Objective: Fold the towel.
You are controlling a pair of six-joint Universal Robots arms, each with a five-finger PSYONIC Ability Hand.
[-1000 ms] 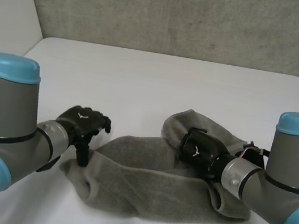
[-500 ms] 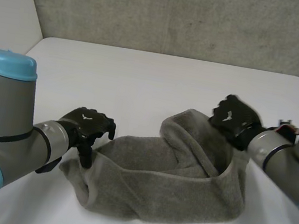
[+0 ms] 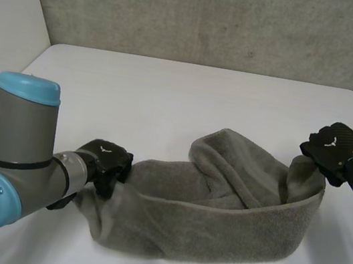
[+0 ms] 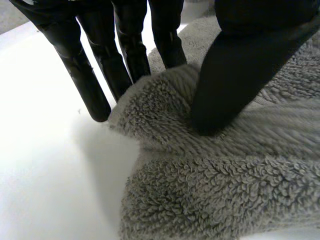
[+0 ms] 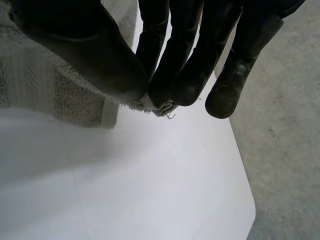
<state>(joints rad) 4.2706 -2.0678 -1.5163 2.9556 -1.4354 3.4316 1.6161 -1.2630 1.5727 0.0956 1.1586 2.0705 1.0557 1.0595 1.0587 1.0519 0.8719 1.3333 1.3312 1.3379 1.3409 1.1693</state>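
Grey fluffy towel [image 3: 231,212] lies bunched in a long strip across the lower middle of the head view, on the white surface [image 3: 169,97]. My left hand [image 3: 109,163] pinches its left end, thumb on top, fingers behind. My right hand [image 3: 334,152], at the right edge, pinches the other end's corner, held up a bit.

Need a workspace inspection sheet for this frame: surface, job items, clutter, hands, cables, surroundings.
surface: white table, no marks seen.
job's things: grey towel, bunched into a long band between the two hands, not flat.
clutter: nothing seen.
hands: left hand pinches the towel's near end, thumb on top; right hand pinches a raised corner at the other end.
cables: nothing seen on the towel.
surroundings: grey wall behind the table; grey floor past its edge.
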